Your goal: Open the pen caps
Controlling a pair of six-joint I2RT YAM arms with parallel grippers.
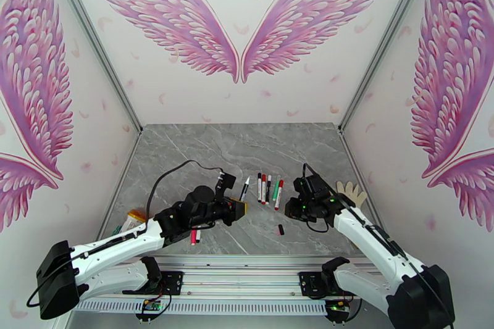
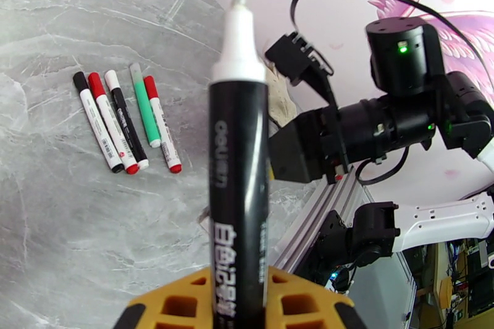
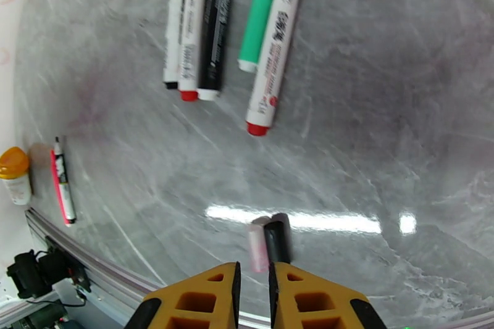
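Left gripper [image 2: 241,308] clamps uncapped black pen [image 2: 238,157], nib pointing away. Right gripper [image 3: 253,296]: narrow gap, empty; two caps [image 3: 277,239] loose on table [image 3: 383,139] at its 12 o'clock, five pens [image 3: 216,21] rowed further out at 12

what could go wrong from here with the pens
The left gripper holds an uncapped black pen; its bare tip could smear whatever it brushes. Two loose caps lie by the right gripper near the edge of the table and might get knocked off. The five pens lie close together, so a pick may nudge neighbours.
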